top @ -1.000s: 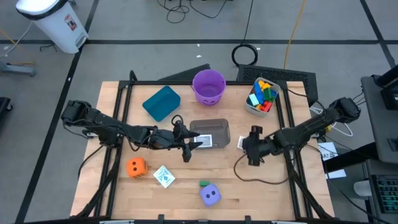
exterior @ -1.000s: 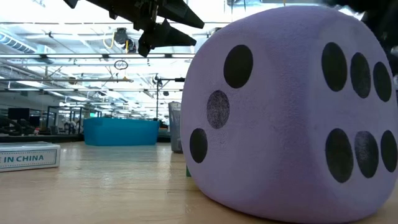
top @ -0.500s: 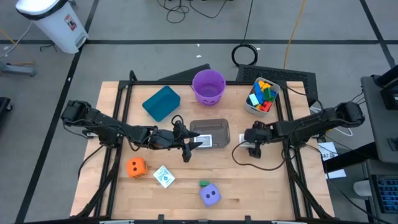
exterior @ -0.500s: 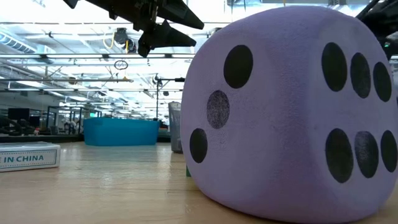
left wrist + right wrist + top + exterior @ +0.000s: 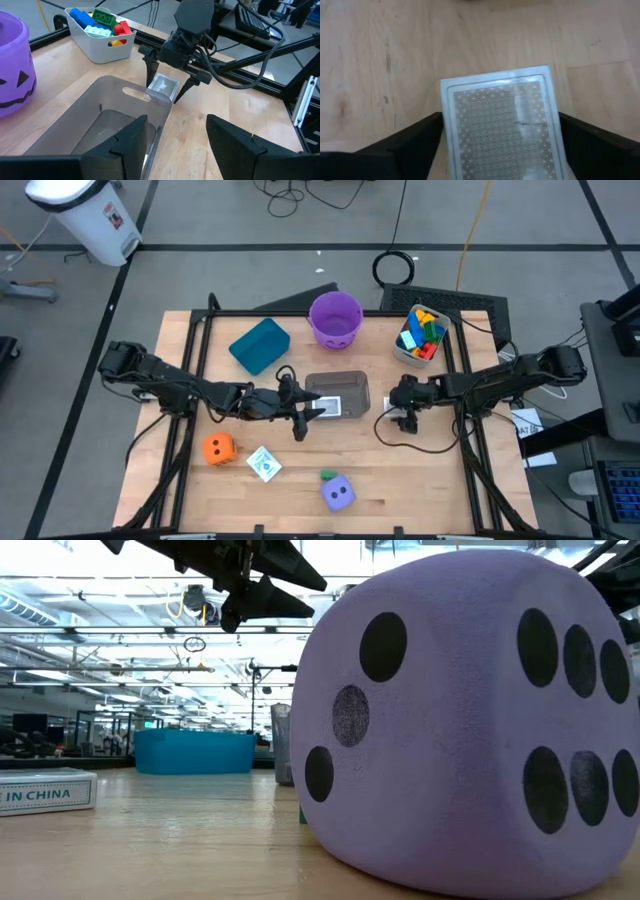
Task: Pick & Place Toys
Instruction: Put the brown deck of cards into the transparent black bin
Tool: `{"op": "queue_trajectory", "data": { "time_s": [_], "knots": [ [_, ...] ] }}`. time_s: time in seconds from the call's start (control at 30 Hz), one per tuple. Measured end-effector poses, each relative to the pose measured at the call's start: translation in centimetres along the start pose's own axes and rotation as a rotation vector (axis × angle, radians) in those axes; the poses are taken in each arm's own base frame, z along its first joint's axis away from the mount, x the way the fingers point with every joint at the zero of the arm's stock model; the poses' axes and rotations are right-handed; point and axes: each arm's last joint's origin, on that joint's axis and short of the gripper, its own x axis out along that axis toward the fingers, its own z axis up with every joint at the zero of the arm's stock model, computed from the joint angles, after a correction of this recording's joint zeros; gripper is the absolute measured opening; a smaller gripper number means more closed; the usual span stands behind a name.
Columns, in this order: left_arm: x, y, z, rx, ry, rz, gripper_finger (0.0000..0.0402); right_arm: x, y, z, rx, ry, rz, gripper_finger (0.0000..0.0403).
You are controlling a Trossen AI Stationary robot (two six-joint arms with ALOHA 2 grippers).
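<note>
My right gripper (image 5: 400, 406) (image 5: 502, 150) is open, tipped down over a patterned card (image 5: 502, 127) (image 5: 162, 86) that lies flat on the table, right of the clear tub (image 5: 340, 393). One finger stands on each side of the card; I cannot tell whether they touch it. My left gripper (image 5: 312, 412) (image 5: 180, 150) hangs open and empty, high over the tub's left end. An orange die (image 5: 219, 448), another card (image 5: 263, 464), a green block (image 5: 328, 476) and a purple die (image 5: 338, 493) (image 5: 460, 720) sit near the front edge.
A teal bin (image 5: 259, 345), a purple bucket (image 5: 335, 318) and a white tub of coloured blocks (image 5: 421, 335) stand along the far edge. A white card (image 5: 331, 406) lies inside the clear tub. A loose cable (image 5: 385, 448) curls on the table near my right arm.
My right gripper has swung toward the table's far edge and a little left, and has come down over the card beside the clear tub. My left arm has kept still.
</note>
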Motion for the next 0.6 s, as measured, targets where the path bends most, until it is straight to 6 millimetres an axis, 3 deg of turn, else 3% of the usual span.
{"op": "queue_trajectory", "data": {
  "time_s": [0.23,0.43,0.6],
  "knots": [
    [0.0,0.0,0.0,-0.003,-0.001,0.000,0.0209,-0.6,0.1,0.4,0.002,-0.047,0.013,0.0272],
    [0.0,-0.1,0.2,-0.020,-0.020,-0.005,0.0209,-2.5,0.4,1.4,-0.008,-0.123,0.042,0.0272],
    [0.5,-0.1,0.1,-0.099,-0.054,0.022,0.0209,-5.0,1.7,3.6,-0.105,-0.298,-0.022,0.0272]
  ]
}}
